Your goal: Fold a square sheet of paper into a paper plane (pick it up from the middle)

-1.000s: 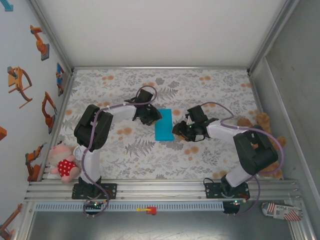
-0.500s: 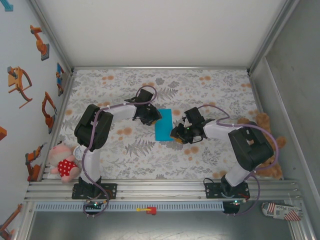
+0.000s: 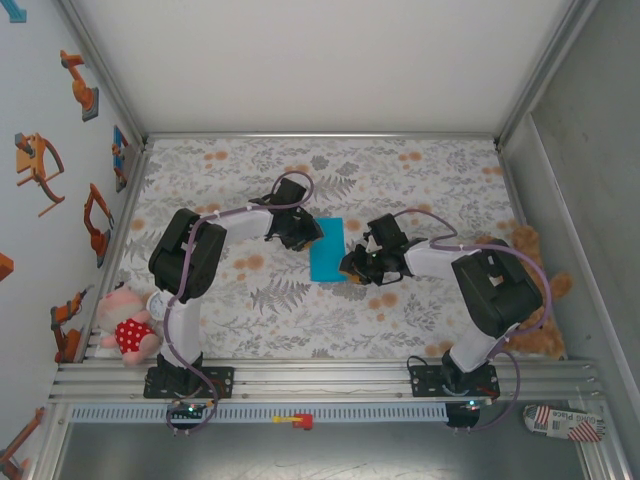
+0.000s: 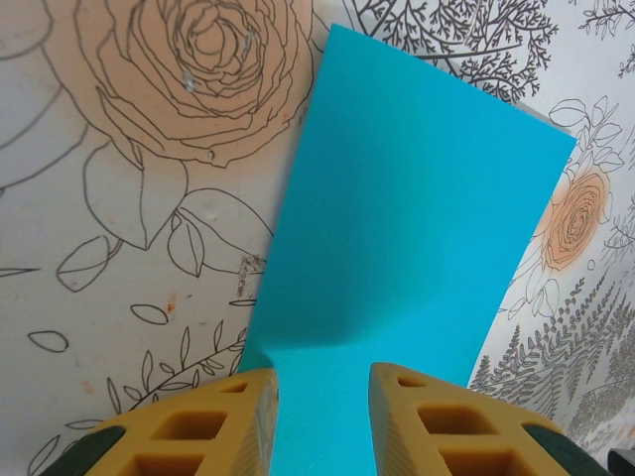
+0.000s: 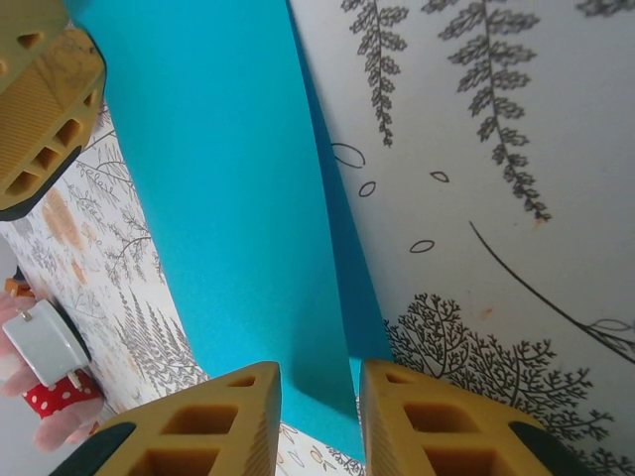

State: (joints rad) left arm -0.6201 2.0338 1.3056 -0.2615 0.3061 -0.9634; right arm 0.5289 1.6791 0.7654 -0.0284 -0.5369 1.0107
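Folded square sheet of paper (image 3: 327,249) is being straddled by left gripper (image 4: 322,385) on its left, right gripper (image 5: 317,375) on its right. Left jaws are being held apart; right jaws are closing.

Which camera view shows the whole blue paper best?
Top external: the blue paper shows almost its full narrow rectangular outline, though small. Left wrist shows the paper large but cut off at the bottom; right wrist crops it too.
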